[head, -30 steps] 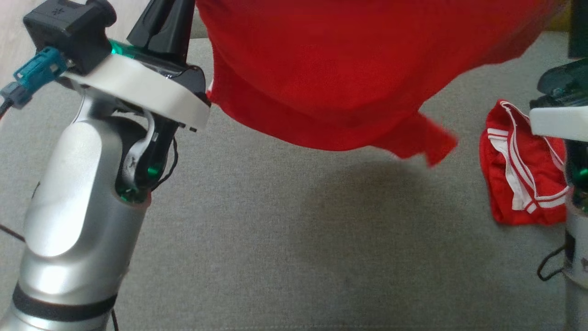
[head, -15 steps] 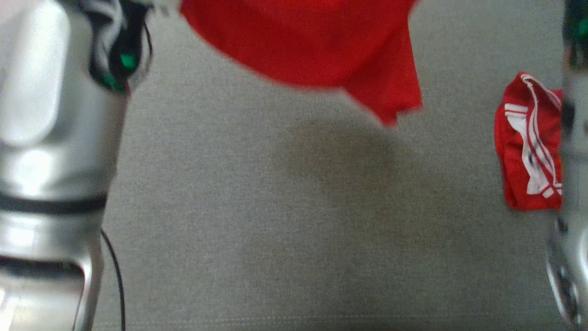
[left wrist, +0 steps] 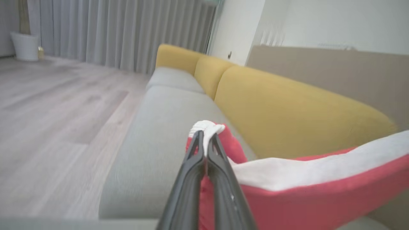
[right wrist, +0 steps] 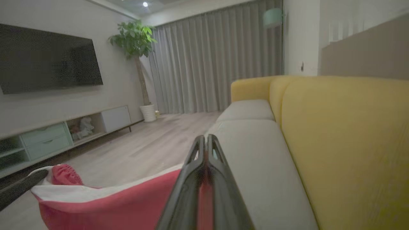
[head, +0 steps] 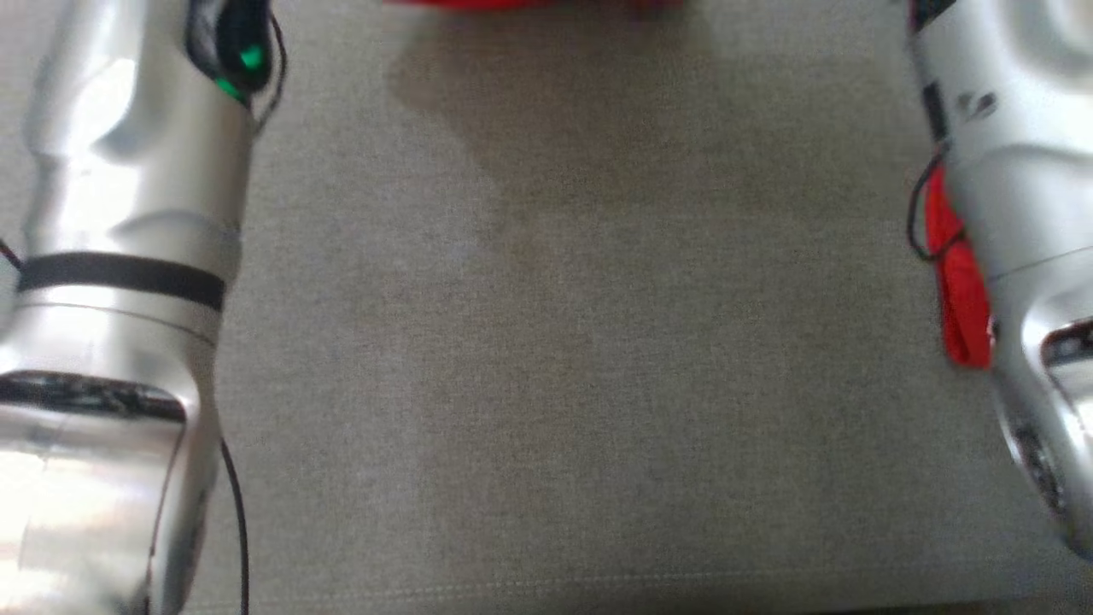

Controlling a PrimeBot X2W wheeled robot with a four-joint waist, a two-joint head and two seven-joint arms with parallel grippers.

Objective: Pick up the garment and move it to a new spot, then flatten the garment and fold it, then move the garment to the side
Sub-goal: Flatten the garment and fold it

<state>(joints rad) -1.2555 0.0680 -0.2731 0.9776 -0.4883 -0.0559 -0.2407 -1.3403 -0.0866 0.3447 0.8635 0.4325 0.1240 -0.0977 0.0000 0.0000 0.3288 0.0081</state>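
Your left pincer [left wrist: 207, 138] is clenched on the red garment with a white band [left wrist: 319, 182]. In the left wrist view its two dark fingers [left wrist: 191, 179] are pressed together, with red cloth between them and a white fold of the band bunched at their tips. Your right pincer [right wrist: 205, 140] is clamped just as tightly, and a strip of red fabric shows between its fingers. From each grip the garment runs sideways toward the other arm, so it spans between your two pincers, with the white band along the upper edge and red below it. It is held up above the grey fabric sofa seat [head: 546, 384].

In the head view a thin red edge of the garment shows at the very top, with its soft shadow [head: 555, 128] on the seat beneath. The silver left forearm [head: 128, 213] stands at the left of that view and the silver right forearm [head: 1016, 171] at the right. A crumpled red cloth [head: 961, 290] lies on the seat at the right, partly hidden behind the right forearm.

Behind the seat runs the yellow cushioned sofa backrest [left wrist: 287, 111]. Past the sofa's front edge lies the pale wooden floor [left wrist: 57, 111], with grey curtains [left wrist: 111, 32] at the far end of the room.
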